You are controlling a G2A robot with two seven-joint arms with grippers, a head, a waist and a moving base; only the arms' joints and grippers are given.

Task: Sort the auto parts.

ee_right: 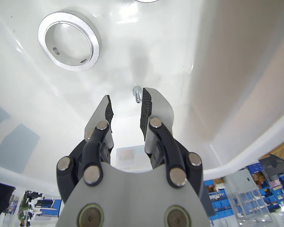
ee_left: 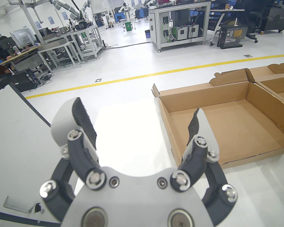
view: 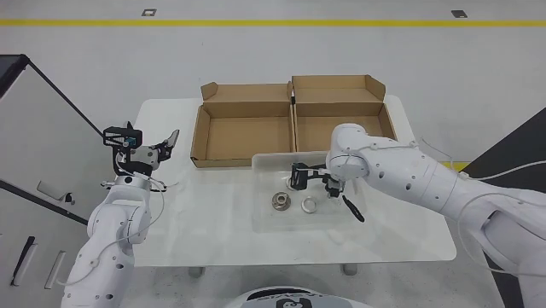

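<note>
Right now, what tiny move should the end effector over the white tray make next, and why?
I'd guess: shift the right end effector slightly sideways to centre the small bolt between its open fingers, then lower. The bolt lies on the white tray floor close beside one fingertip, so closing now might knock it away.

Bright, even overhead light; glare on the glossy white tray (ee_right: 170, 48)

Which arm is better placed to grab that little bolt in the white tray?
Right: the right gripper hangs open inside the tray, the bolt at its fingertips. The left gripper is open by the cardboard box, outside the tray.
</note>
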